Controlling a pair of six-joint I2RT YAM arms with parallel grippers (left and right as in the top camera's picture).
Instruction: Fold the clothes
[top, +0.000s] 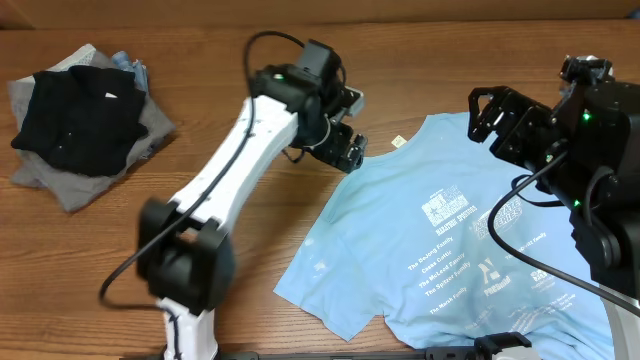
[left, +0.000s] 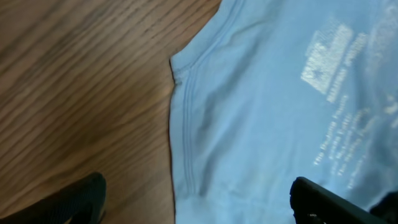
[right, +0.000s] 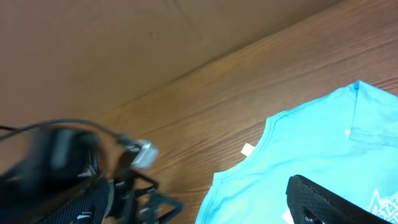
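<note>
A light blue T-shirt (top: 450, 250) with small white print lies spread flat on the wooden table, right of centre. My left gripper (top: 345, 150) is open and hovers at the shirt's left shoulder. In the left wrist view the shirt's shoulder edge (left: 186, 124) runs between the wide-open fingers (left: 199, 211). My right gripper (top: 487, 115) is open above the shirt's upper right corner. The right wrist view shows the shirt's collar edge (right: 273, 124) with a small white tag (right: 249, 148) ahead of the open fingers (right: 205, 208). Black and grey garments (top: 75, 120) lie piled at the far left.
The white left arm (top: 230, 170) reaches diagonally from the front edge across the table's middle. The black right arm (top: 590, 150) with cables stands over the shirt's right side. A brown wall (right: 124, 50) borders the table's far edge.
</note>
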